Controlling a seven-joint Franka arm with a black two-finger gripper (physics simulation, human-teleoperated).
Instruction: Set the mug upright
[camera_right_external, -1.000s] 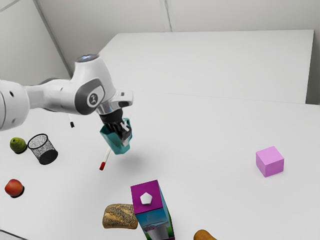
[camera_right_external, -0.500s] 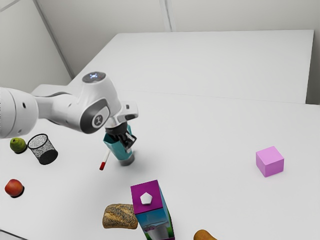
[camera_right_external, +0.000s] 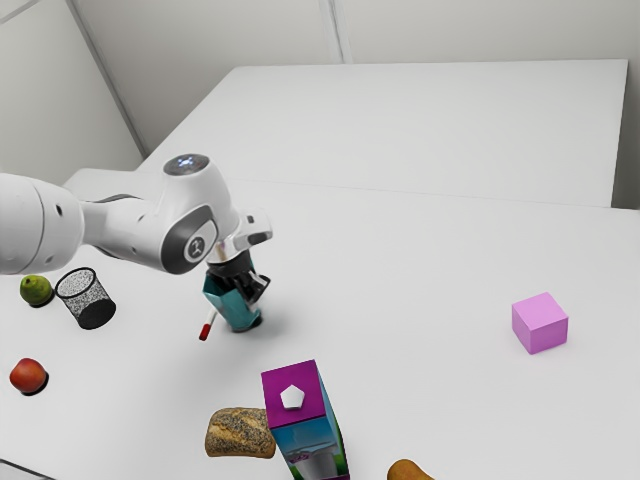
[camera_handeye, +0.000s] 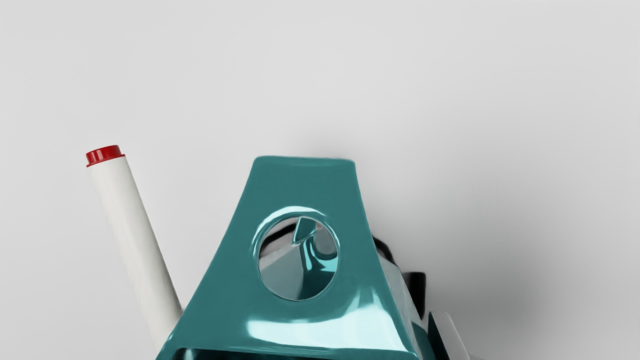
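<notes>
From here the black gripper (camera_right_external: 254, 290) meets the teal mug (camera_right_external: 231, 304), tilted toward the exterior view's left, near a red-tipped marker (camera_handeye: 135, 245); I can't tell how its fingers stand.

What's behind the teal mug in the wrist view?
A white marker with a red end slants in behind the mug; its other end is covered there. Whatever else the mug's body hides cannot be seen.
</notes>
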